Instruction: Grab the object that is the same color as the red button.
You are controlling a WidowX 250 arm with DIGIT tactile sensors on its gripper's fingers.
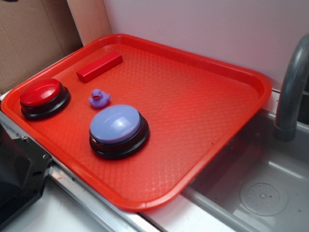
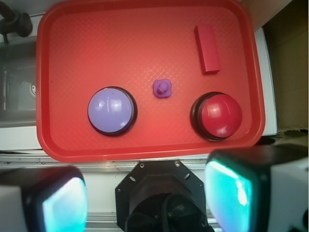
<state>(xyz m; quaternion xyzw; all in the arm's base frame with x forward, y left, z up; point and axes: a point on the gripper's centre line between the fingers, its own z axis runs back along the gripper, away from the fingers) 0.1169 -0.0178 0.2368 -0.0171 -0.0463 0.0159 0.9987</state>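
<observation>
The small long red block [image 1: 99, 66] lies at the far left of the big red tray [image 1: 207, 111]; in the wrist view the block [image 2: 207, 49] is at the upper right. The red button [image 1: 41, 94] on its black base sits at the tray's left edge, and shows in the wrist view [image 2: 220, 115] below the block. My gripper [image 2: 147, 198] is open and empty, high above the tray's near edge, with a wide gap between its fingers [image 2: 63, 205]. It does not show in the exterior view.
A small purple duck [image 1: 99, 98] and a larger lavender-blue domed button [image 1: 117, 126] stand mid-tray. A grey sink [image 1: 256, 188] with a faucet [image 1: 292, 92] lies to the right. A cardboard wall [image 1: 34, 34] stands at the back left. The robot's black base [image 2: 159, 193] is below the gripper.
</observation>
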